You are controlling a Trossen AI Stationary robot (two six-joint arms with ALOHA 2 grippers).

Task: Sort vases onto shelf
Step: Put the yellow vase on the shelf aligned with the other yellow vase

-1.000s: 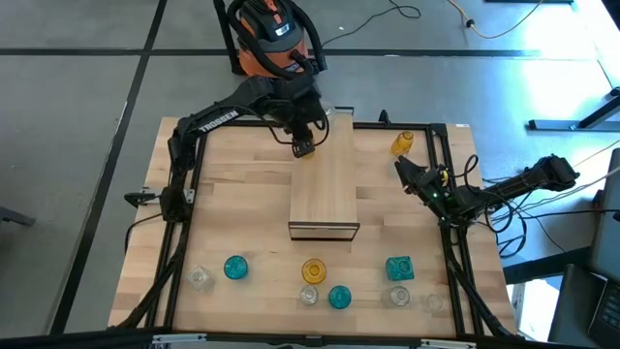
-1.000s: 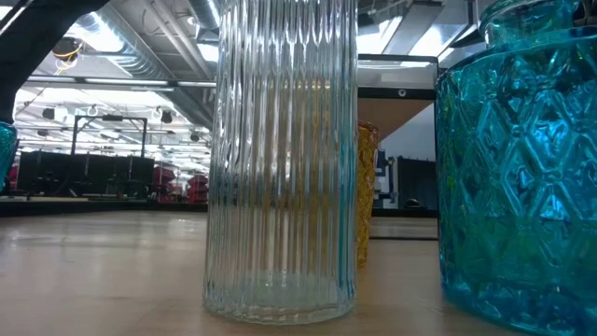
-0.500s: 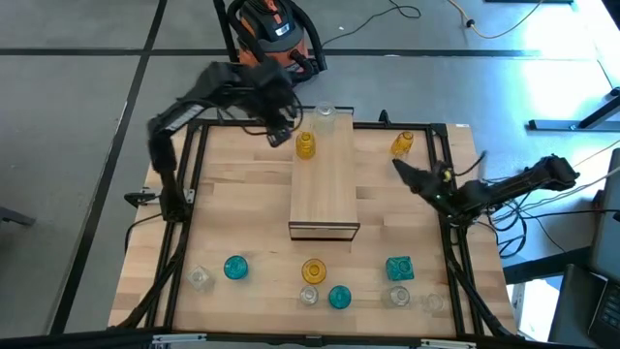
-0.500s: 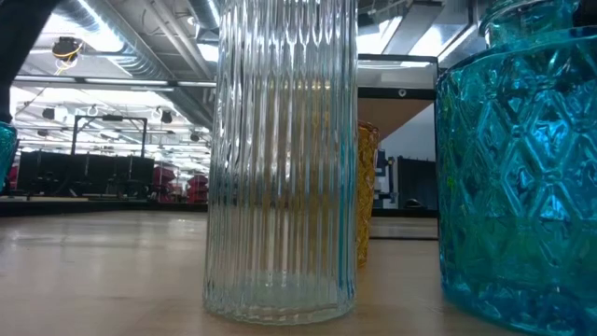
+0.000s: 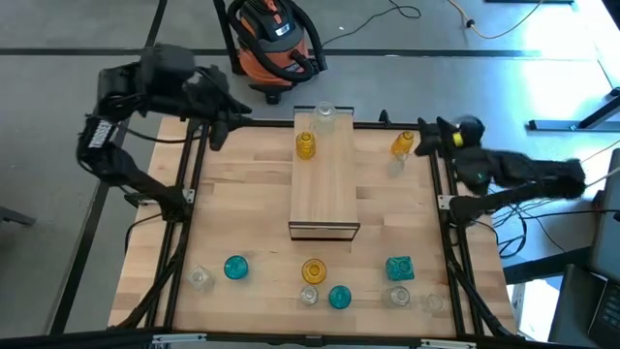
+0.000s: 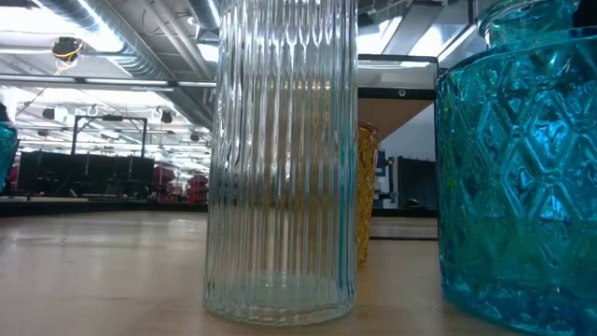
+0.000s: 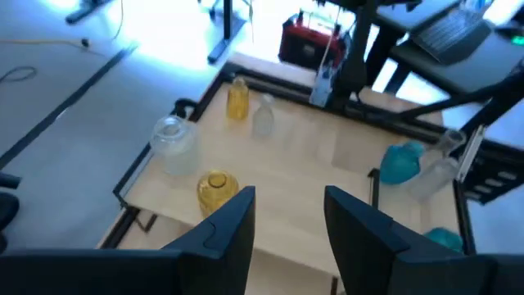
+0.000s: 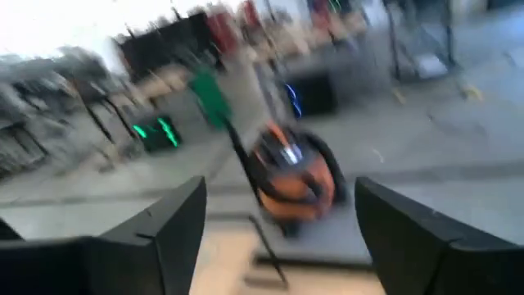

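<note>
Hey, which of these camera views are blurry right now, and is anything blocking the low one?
Right wrist view: heavily motion-smeared, the orange vacuum streaked. High view: sharp table, but the right arm is smeared. Left wrist view: soft, with glare along the top. Low view: sharp but nearly filled by a ribbed clear vase and a teal vase.

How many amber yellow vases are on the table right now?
3. One amber vase stands on the shelf near its far end, one on the tabletop near the far right corner, one in the near row below the shelf. Others may be hidden.
</note>
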